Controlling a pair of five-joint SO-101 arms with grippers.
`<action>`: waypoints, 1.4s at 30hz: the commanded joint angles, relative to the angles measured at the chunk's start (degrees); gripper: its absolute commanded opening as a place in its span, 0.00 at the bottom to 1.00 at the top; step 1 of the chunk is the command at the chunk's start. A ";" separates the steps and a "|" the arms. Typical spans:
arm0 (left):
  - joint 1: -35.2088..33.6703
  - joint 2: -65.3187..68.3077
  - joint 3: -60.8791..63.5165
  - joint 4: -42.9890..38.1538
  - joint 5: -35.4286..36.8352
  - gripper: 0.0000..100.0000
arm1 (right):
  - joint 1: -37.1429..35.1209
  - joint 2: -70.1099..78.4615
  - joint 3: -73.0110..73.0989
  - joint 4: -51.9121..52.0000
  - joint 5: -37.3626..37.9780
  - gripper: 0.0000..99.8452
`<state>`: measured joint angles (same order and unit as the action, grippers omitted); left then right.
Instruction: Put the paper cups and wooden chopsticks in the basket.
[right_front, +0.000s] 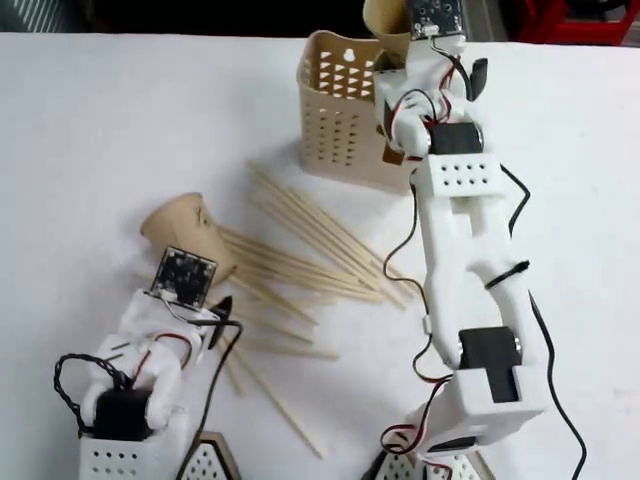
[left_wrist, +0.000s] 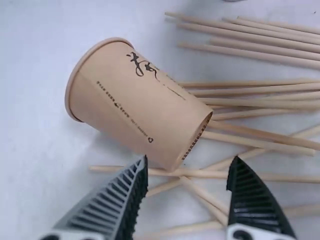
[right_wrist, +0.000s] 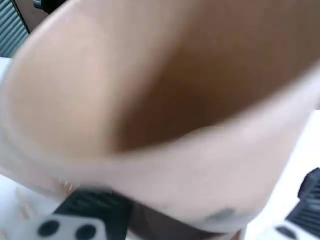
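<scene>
- You are in the middle of the cup step: your right claw (right_front: 398, 55) is open, letting go of a paper cup (right_front: 385, 25) over the far corner of the basket (right_front: 335, 120), mouth tilted toward the wrist camera.
- Next, I judge, you need to make sure that cup sits squarely in the basket before you move away; released at the rim, it could tip outside.
- Your left claw (left_wrist: 190, 167) is wide open and holds nothing. Its jaws sit just short of another paper cup (left_wrist: 137, 102).
- That other cup lies on its side on the tabletop (right_front: 120, 120), its base resting on the chopsticks (left_wrist: 260, 95).
- To take it, close across the cup wall gently; thin paper will likely crush or roll.
- The chopsticks lie in a loose, crossed scatter between the arms, all outside the basket.
</scene>
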<state>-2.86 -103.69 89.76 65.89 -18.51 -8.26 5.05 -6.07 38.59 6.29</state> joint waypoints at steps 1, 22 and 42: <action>-0.31 -0.75 0.00 -1.32 0.44 0.26 | -0.66 -3.91 -2.81 2.15 0.00 0.46; -0.40 -0.75 0.00 -1.32 0.44 0.26 | -0.22 -4.00 -18.29 23.78 0.18 0.52; -0.40 -0.75 0.09 -1.32 0.44 0.26 | 16.92 -17.63 -18.90 46.29 0.26 0.52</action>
<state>-2.86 -103.69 89.76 65.89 -18.51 5.89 -9.19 -22.68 81.76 6.46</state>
